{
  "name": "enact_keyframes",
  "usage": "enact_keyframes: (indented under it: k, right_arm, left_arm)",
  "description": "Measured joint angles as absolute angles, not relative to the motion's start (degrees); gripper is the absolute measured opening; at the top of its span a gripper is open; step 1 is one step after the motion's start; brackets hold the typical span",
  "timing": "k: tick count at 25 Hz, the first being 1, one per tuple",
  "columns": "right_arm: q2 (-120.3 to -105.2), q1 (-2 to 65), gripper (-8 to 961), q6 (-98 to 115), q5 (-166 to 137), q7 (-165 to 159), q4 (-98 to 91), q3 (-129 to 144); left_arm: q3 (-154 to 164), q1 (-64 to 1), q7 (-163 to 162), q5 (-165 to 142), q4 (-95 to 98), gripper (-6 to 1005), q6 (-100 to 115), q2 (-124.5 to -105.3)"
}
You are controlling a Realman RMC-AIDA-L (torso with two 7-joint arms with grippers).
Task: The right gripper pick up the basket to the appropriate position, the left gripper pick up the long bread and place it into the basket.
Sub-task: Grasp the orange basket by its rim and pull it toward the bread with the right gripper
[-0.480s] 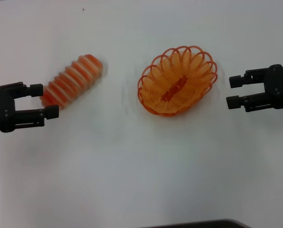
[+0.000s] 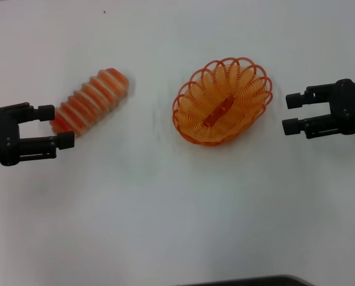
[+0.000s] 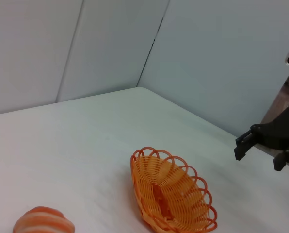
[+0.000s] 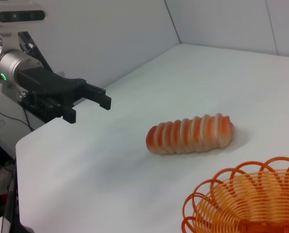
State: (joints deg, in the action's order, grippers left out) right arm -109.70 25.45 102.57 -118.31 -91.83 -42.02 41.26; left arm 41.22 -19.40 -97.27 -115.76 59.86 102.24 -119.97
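Note:
The long bread [image 2: 89, 100], orange with cream ridges, lies slanted on the white table at the left. My left gripper [image 2: 56, 126] is open, its fingertips well above the bread's near end, not touching it. The oval orange wire basket [image 2: 223, 100] stands empty in the middle. My right gripper [image 2: 290, 113] is open, a short gap to the right of the basket's rim. In the right wrist view the bread [image 4: 190, 133], the basket's rim [image 4: 241, 201] and the left gripper [image 4: 88, 102] show. In the left wrist view the basket [image 3: 171, 194], the bread's end [image 3: 43, 221] and the right gripper [image 3: 258, 148] show.
The white table [image 2: 177, 208] bears nothing else. A dark edge [image 2: 249, 281] shows at the table's front. Grey walls [image 3: 110, 43] stand behind the table.
My right gripper has moved slightly left, towards the basket. The left gripper, bread and basket have not moved.

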Motion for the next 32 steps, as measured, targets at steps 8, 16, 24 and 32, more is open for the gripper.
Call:
enact_keyframes:
  k: [8,16,24,32]
  right_arm:
    - [-109.78,32.7,759,103.1,-110.9,-104.8,-43.6,37.8]
    - [-109.98,44.8,746,96.8,-127.5,-126.2,-54.3,40.0]
    - [-111.24,48.4,733,89.6,-144.5,-130.8,-51.5,42.3]
    - [-111.95,48.3,720,80.9,-146.7,-131.6,-44.1,47.7]
  left_arm:
    - [41.2,-19.6,-97.4,-115.8,60.4,848,102.3,-120.25]
    - [41.0,-19.4,-97.5,-115.8,60.7,847,102.3,-120.74]
    - [41.1,-19.1,-97.4,-115.7,60.6,848,102.1,-120.94]
    - [41.2,-19.1,-97.4,-115.7,60.5,847,102.0,-120.94]
